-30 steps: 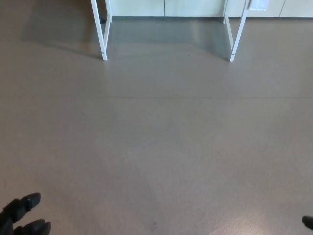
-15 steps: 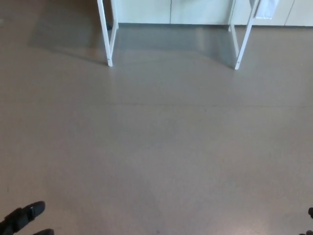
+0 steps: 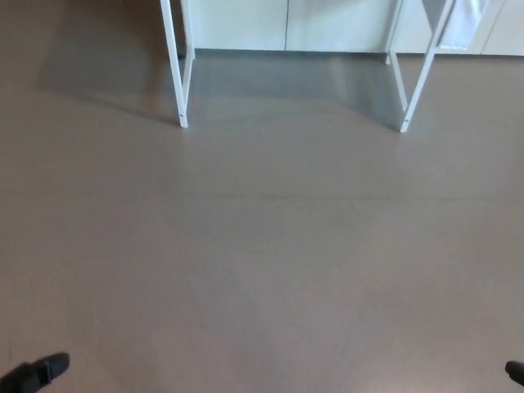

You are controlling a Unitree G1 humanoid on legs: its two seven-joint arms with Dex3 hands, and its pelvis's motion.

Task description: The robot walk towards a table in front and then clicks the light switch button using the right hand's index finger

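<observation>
At the far edge of the scene stand the white legs of the table, a left leg (image 3: 173, 65) and a right leg (image 3: 419, 78), with pale cabinet fronts (image 3: 286, 23) behind them. The tabletop and the light switch button are out of view above the top edge, so the button's place cannot be told; it is presumably up on that table. Bare brown floor (image 3: 262, 246) fills everything between the robot and the legs. Only a dark tip of the left hand (image 3: 37, 372) shows at the near left corner, and a speck of the right hand (image 3: 516, 372) at the near right; whether either is spread or closed cannot be told. The step in hand seems to be the walk. To do it well, head straight for the gap between the two legs, stay centred, and stop short of them so the right arm has room to reach the top.
</observation>
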